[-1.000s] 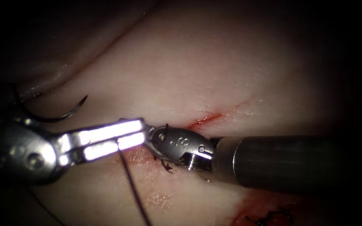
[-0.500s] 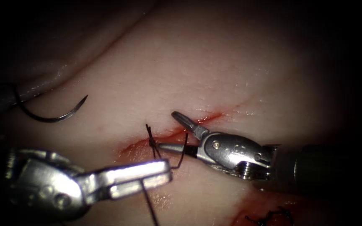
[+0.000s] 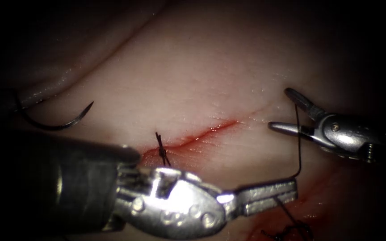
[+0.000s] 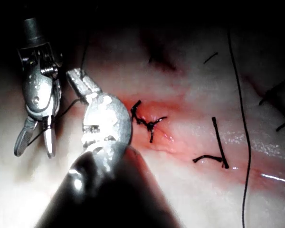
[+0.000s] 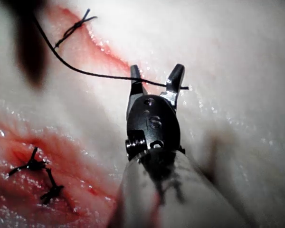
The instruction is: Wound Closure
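Observation:
My left tool [image 3: 291,189] reaches in from the lower left, shut on the dark thread [image 3: 299,143] below the cut [image 3: 202,134]. From its jaws the thread rises to a free end between the jaws of my right tool [image 3: 281,109], which stands open at the cut's right end and holds nothing. In the right wrist view the thread [image 5: 99,74] crosses between the right tool's [image 5: 155,73] spread jaws. A tied knot [image 3: 161,149] with short tails sits on the cut. The curved needle [image 3: 54,125] lies free on the tissue [image 3: 211,67], far left of the cut, point up.
Older knotted stitches [image 3: 291,230] sit in red fluid at the lower edge, with two more stitches [image 5: 35,166] in the right wrist view. Cut thread ends [image 4: 218,152] and a long loose strand [image 4: 242,114] lie on the tissue. The left tool's shaft [image 3: 68,187] covers the lower left.
The right tool opened and drew back right, away from the knot. The left tool swung down and right, carrying the thread, whose end now stands clear of the knot. The needle stayed put.

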